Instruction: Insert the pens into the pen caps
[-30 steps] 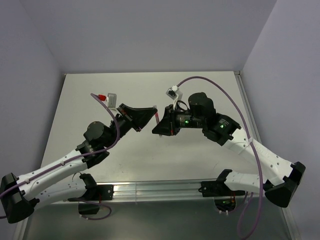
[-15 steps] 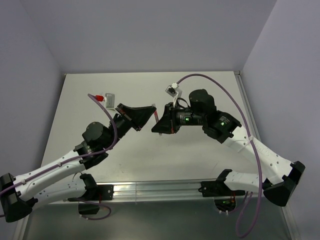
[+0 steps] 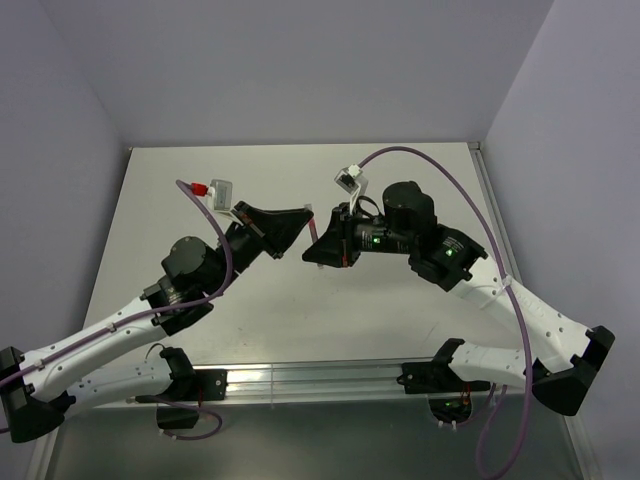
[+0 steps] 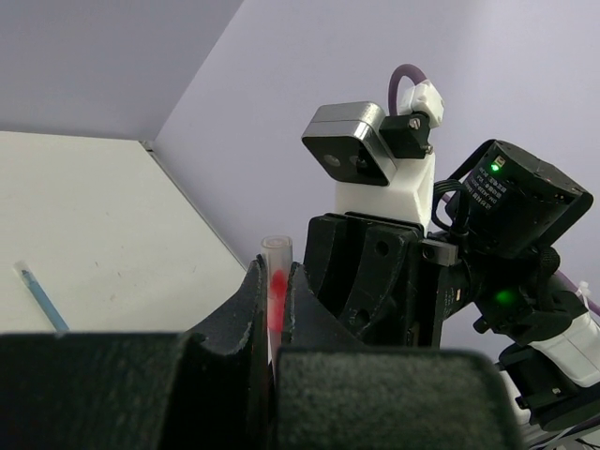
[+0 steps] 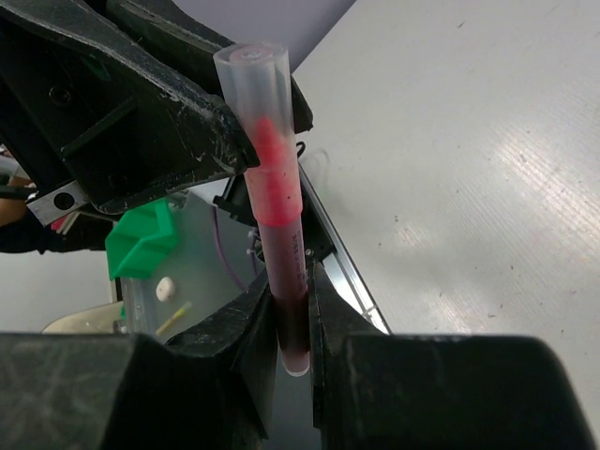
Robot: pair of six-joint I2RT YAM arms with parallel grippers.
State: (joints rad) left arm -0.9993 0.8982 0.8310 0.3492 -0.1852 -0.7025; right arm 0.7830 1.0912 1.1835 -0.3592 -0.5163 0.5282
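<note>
The red pen (image 5: 286,272) was clamped between the right fingers (image 5: 242,328). Its tip was pushed into the translucent pen cap (image 5: 255,80), which was pinched by the left fingers (image 4: 246,305). Both were held in the air above the middle of the counter (image 3: 180,190). From above, the joint was largely masked by the two black gripper bodies, so how deep the pen sat could not be told. Up and to the right of the cap, the right arm's wrist camera (image 4: 361,155) took up a small part of the view. A blue pen (image 4: 42,300) was seen lying on the counter, well apart.
</note>
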